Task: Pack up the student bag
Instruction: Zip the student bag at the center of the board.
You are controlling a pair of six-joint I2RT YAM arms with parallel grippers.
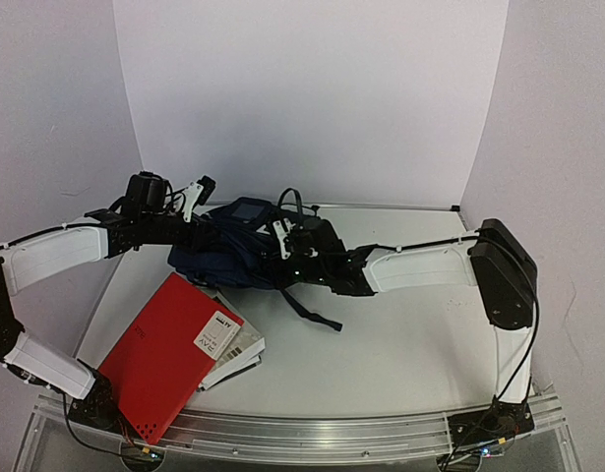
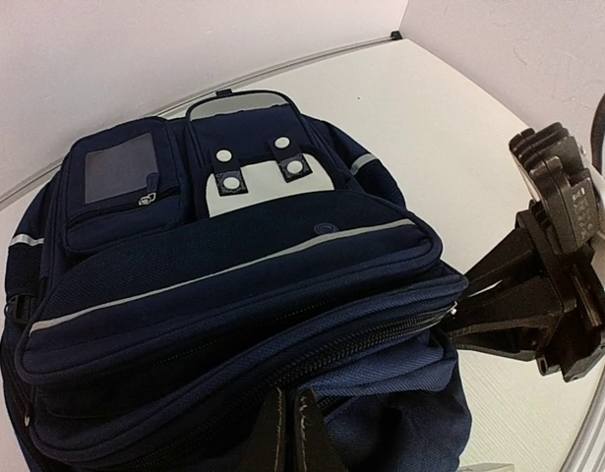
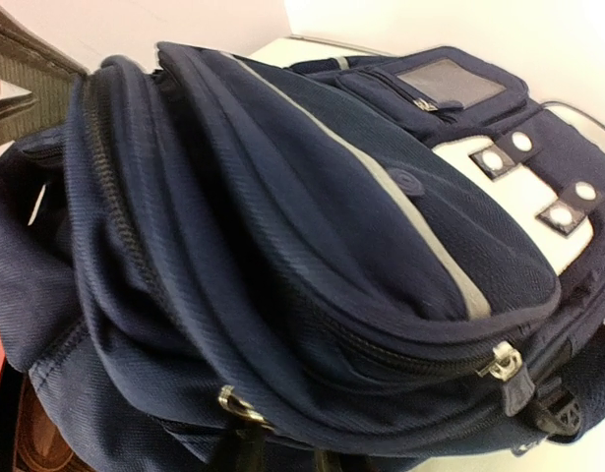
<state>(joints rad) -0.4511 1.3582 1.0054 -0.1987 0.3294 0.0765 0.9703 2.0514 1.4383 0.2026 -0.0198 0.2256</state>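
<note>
A red book (image 1: 164,354) was laid near the left pincer (image 2: 285,413), likely for packing. That pincer was squeezed shut on the bag (image 2: 233,265), which was resting on the table between both pincers. Its zip edge was clamped by the right pincer (image 2: 457,317), likely for opening.

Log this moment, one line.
student bag: on table | left gripper: jaws shut at its top | right gripper: jaws pinching its zip edge | red book: unpacked
</note>
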